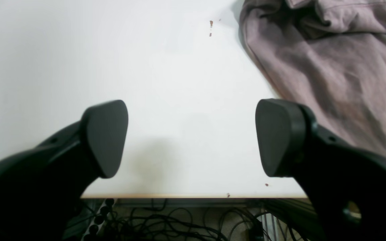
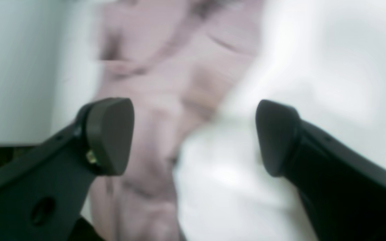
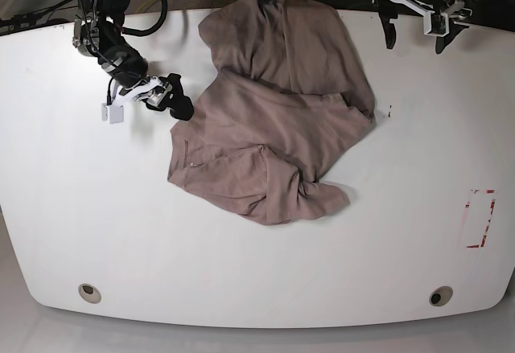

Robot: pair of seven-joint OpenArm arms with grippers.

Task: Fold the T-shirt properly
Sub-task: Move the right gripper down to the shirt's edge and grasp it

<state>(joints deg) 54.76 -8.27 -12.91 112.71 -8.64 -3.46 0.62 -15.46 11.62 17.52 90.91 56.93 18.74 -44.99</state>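
Observation:
The T-shirt (image 3: pixel 282 120) lies crumpled and bunched in the middle of the white table (image 3: pixel 257 272), mauve-brown, with folds over one another. My right gripper (image 3: pixel 175 96) hangs open just off the shirt's left edge; the blurred right wrist view shows its fingers wide apart (image 2: pixel 193 137) over the T-shirt (image 2: pixel 159 83), holding nothing. My left gripper (image 3: pixel 417 35) is open at the table's far right edge, apart from the shirt. In the left wrist view the left gripper (image 1: pixel 193 137) is empty over bare table, with the T-shirt (image 1: pixel 330 60) at the upper right.
A red tape outline (image 3: pixel 480 218) marks the table at the right. Two round holes (image 3: pixel 89 292) (image 3: pixel 439 296) sit near the front edge. Cables (image 1: pixel 166 221) hang below the table edge under the left gripper. Small reddish specks (image 1: pixel 210 24) dot the surface.

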